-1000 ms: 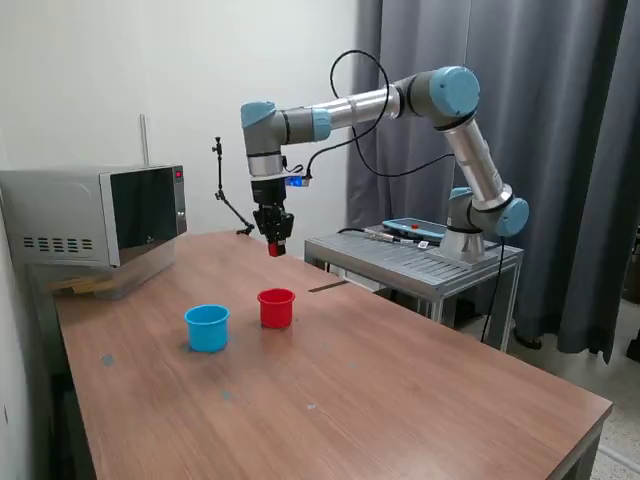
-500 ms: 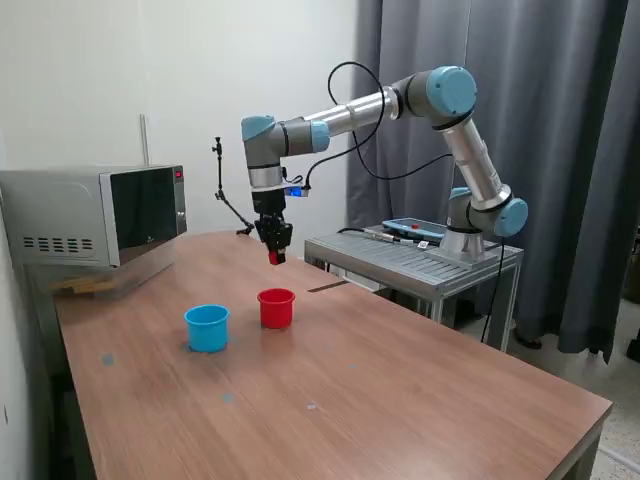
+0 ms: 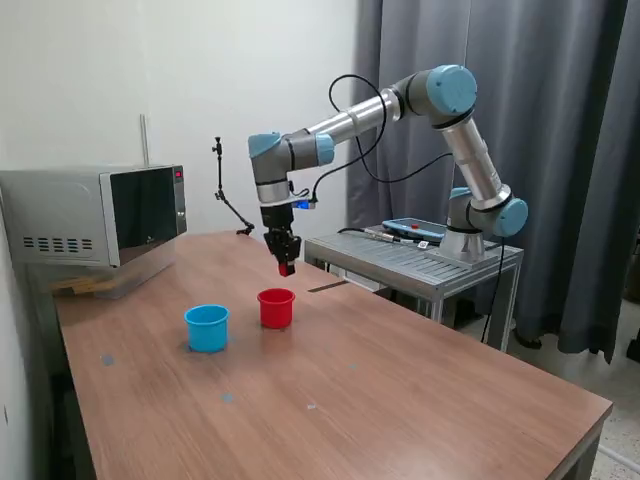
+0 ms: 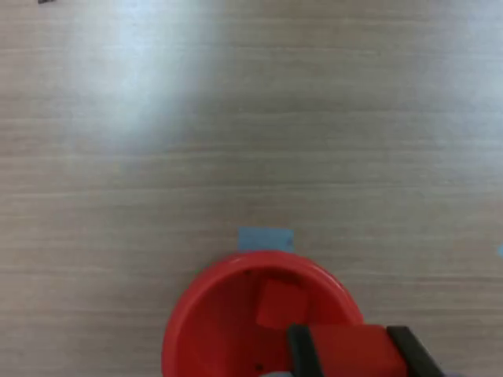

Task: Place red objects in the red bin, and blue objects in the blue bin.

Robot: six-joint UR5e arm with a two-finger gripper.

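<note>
My gripper is shut on a small red cube and holds it in the air a little above the red cup. In the wrist view the red cup lies right under the held cube, and a second red cube lies inside it. The black fingertips clamp the held cube on both sides. The light blue cup stands on the table at the exterior view's left of the red cup. No dark blue cubes are in view.
A microwave stands at the table's back on the exterior view's left. A metal side table with the arm's base is behind the wooden table. A blue tape mark lies beside the red cup.
The gripper with the red cube has moved toward the exterior view's right and down, coming over the red cup.
</note>
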